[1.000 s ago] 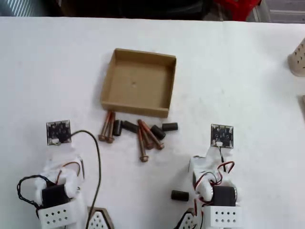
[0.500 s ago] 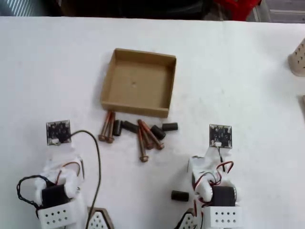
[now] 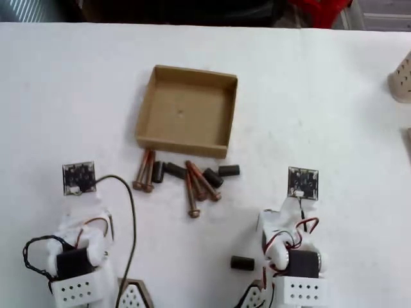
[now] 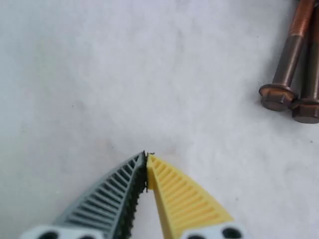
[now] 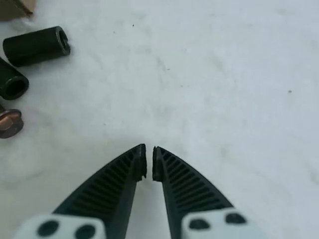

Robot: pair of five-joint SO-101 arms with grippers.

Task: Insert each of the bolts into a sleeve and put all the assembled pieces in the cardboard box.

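Note:
The open cardboard box [image 3: 186,110] sits on the white table and holds nothing. Just in front of it lie several copper bolts [image 3: 144,170] mixed with black sleeves [image 3: 229,171]. One more sleeve [image 3: 242,262] lies apart, beside the right arm [image 3: 290,260]. My left gripper [image 4: 146,158], one finger grey and one yellow, is shut on nothing over bare table, with two bolt heads [image 4: 275,96] off to one side. My right gripper [image 5: 149,163] has black fingers almost touching with nothing between them. Two sleeves [image 5: 36,46] and a bolt head [image 5: 9,123] lie near it.
The left arm [image 3: 74,260] rests at the front left, with a black cable [image 3: 131,218] looping beside it. A pale perforated object [image 3: 401,80] stands at the right edge. A corner of the cardboard box [image 5: 17,6] shows in the right wrist view.
The right arm's wrist has shifted slightly to the right. The left arm, bolts, sleeves and box have not moved.

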